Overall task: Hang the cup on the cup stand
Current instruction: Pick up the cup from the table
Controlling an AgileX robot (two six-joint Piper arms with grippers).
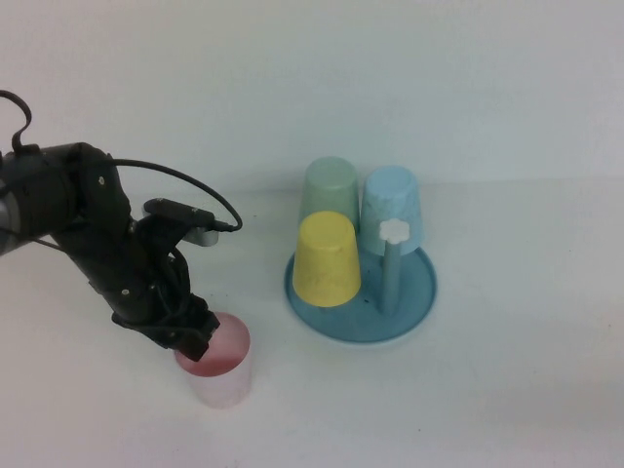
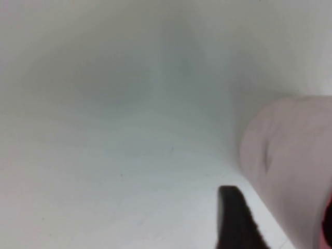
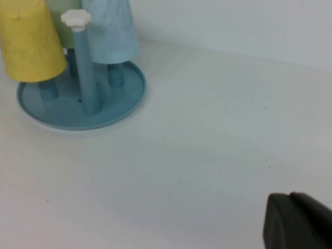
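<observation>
The left pincer (image 1: 200,339) is closing over the rim of the pink cup (image 1: 219,366), standing upright on the table (image 1: 487,409) well left of the cup stand (image 1: 363,288); lifting and inverting it likely follow, while the right pincer (image 3: 296,222) is waiting, its opening impossible to tell.

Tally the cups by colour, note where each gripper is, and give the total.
Pink cup: 1, on the table, left gripper at its rim
Yellow cup: 1
Light blue cup: 1
Green cup: 1
Total: 4, three on the cup stand
Right gripper: above bare table
</observation>
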